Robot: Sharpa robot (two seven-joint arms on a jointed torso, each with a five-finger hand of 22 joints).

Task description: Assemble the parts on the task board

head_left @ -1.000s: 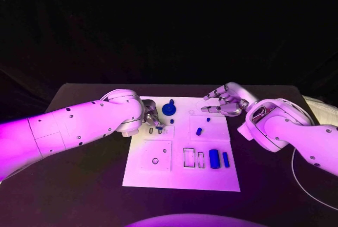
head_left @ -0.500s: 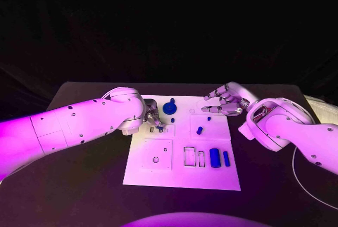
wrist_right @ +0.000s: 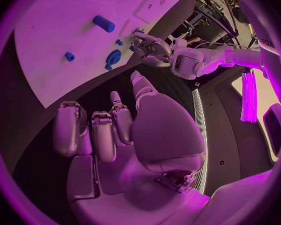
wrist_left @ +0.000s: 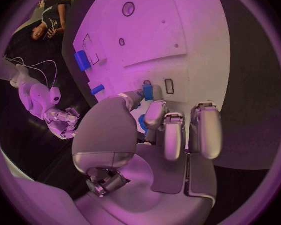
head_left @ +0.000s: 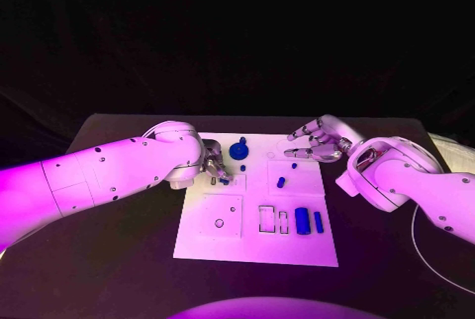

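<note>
**A:** What did the left hand (wrist_left: pixel 154 130) hold?

**B:** It pinched a small blue part (wrist_left: pixel 148 92) between thumb and finger, the part poised at a narrow rectangular slot (wrist_left: pixel 169 86) near the left edge of the task board (head_left: pixel 208 247). In the head view the same hand (head_left: pixel 214 165) sat low over that region of the board.

**A:** And the right hand (head_left: pixel 317 145)?

**B:** Its fingers were apart and empty, hovering over the far right corner of the board, well apart from the left hand.

**A:** Where were the remaining parts?

**B:** A blue round part (head_left: pixel 239 152) stood just beyond the left hand; a short blue peg (head_left: pixel 280 182) lay mid-board; two blue blocks (head_left: pixel 300 221) lay side by side near the board's near right side, beside empty rectangular recesses (head_left: pixel 265 219). The board rested on the dark worktop (head_left: pixel 119 264).

**A:** How was the step best done?

**B:** Judged from these views: square the part's long side to the slot, lower it straight, and release only once seated; a tilted entry would likely jam.
</note>
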